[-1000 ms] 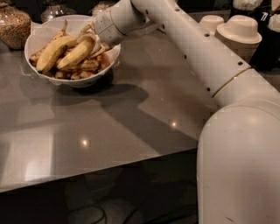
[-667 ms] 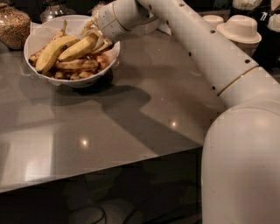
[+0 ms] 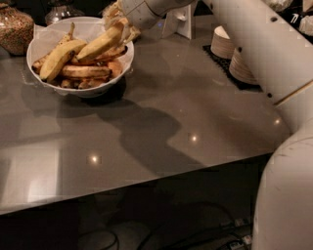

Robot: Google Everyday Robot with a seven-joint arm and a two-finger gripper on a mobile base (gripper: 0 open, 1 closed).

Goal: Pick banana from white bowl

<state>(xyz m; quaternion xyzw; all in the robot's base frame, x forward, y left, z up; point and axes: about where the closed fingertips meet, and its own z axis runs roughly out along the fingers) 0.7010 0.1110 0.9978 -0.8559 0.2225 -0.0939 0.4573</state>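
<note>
The white bowl (image 3: 89, 91) stands at the back left of the grey table and holds several bananas on white paper. My gripper (image 3: 119, 23) is over the bowl's right rim and shut on the upper end of the large bright-yellow banana (image 3: 99, 45). That banana slants up to the right, with its lower end still over the other fruit. A second large yellow banana (image 3: 57, 57) lies to its left. Smaller brown-bruised bananas (image 3: 84, 72) lie underneath.
A glass jar with brown contents (image 3: 14, 28) stands left of the bowl, and another jar (image 3: 61, 9) behind it. Stacked beige paper bowls (image 3: 238, 61) sit on a dark mat at the right. A white stand (image 3: 179, 20) is behind. My arm spans the upper right.
The gripper has lifted the yellow banana's upper end up and to the right, out of the pile. The bowl has not moved.
</note>
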